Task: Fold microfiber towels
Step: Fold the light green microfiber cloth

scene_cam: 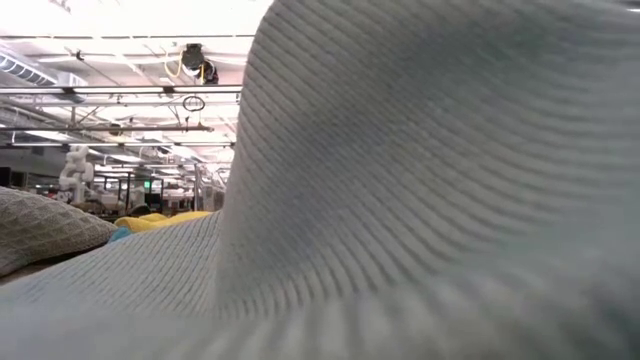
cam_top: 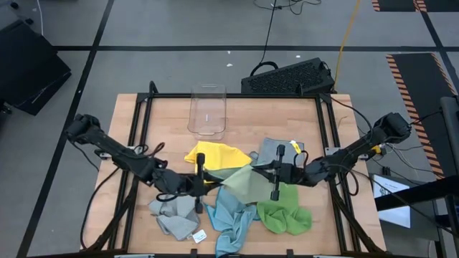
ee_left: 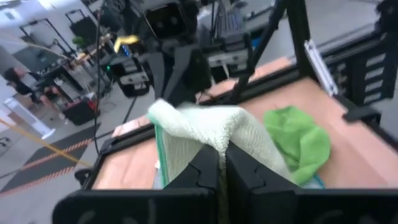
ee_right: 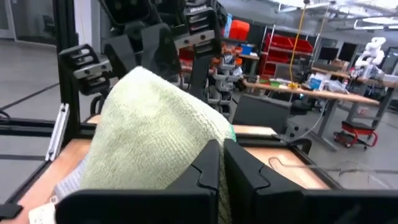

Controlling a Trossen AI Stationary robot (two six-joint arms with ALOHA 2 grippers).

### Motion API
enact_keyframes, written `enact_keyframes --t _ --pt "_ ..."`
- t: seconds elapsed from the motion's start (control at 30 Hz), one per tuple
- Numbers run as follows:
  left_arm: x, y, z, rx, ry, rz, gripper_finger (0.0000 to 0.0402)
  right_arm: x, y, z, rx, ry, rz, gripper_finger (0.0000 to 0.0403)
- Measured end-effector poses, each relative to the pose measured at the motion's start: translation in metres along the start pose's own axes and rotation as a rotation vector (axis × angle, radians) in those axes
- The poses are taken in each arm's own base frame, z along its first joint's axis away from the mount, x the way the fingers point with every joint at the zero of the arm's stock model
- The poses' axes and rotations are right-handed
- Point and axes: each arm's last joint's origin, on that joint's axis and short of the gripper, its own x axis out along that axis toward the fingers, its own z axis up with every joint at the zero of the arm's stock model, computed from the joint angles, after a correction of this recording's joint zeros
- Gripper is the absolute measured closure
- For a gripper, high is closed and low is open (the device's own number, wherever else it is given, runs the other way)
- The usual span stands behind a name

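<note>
Both pairs of jaws are clamped on the soft pale green microfiber towel (cam_top: pixel 242 183), which is held stretched above the middle of the desk (cam_top: pixel 237 115). One edge is pinched by the left gripper (cam_top: pixel 201 174), the opposite edge by the right gripper (cam_top: pixel 275 177), with a short span of cloth between them and the rest hanging down below. Relative to this towel, the crumpled bright green cloth (cam_top: pixel 283 217) lies below the right gripper, and the yellow cloth (cam_top: pixel 214 153) lies on the far side.

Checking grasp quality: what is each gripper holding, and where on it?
Both the left gripper and right gripper pinch the pale green towel, each at an opposite edge.
</note>
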Motion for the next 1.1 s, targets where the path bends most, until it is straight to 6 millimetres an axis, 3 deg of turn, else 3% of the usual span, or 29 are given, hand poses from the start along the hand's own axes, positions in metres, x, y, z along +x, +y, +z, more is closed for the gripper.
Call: enact_keyframes --t 0.17,0.47,0.6,1.1 --pt "0.0 0.0 -0.003 -0.011 0.033 0.008 0.0396 0.001 0.001 -0.004 0.039 0.027 0.008 0.0386" --pt "-0.001 -0.003 -0.001 -0.002 0.011 -0.015 0.0397 -0.002 0.013 -0.028 0.138 0.217 0.148 0.0275" --pt "-0.001 -0.003 -0.001 -0.01 0.011 -0.015 0.0391 -0.01 0.017 -0.038 0.141 0.331 0.158 0.0247" --pt "-0.001 -0.002 0.001 -0.003 -0.01 -0.011 0.0396 -0.04 0.035 -0.059 0.148 0.573 0.193 0.0245"
